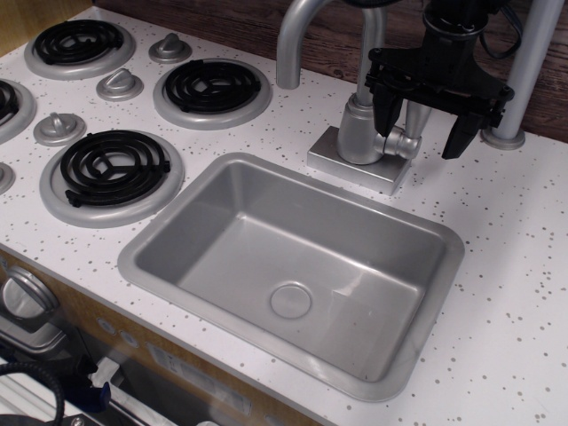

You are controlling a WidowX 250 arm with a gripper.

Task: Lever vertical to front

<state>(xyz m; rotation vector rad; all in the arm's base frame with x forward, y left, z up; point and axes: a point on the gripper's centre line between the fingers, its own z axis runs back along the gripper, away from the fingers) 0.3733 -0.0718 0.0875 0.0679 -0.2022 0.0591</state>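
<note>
The lever (pixel 410 131) is a slim silver-grey rod rising upright from its round hub (pixel 402 144) on the right side of the faucet body (pixel 358 131). Its upper part is hidden behind my gripper. My black gripper (pixel 422 126) hangs over it from above, jaws open. One finger (pixel 383 108) is left of the rod and the other finger (pixel 461 133) is right of it. I cannot tell whether either finger touches the rod.
The thick curved grey spout (pixel 297 35) rises from the faucet body on its square base (pixel 355 165). A thick grey pole (pixel 531 53) with a round foot stands just right of the gripper. The grey sink (pixel 151 253) lies in front. Burners (pixel 211 87) and knobs (pixel 119 84) are at left.
</note>
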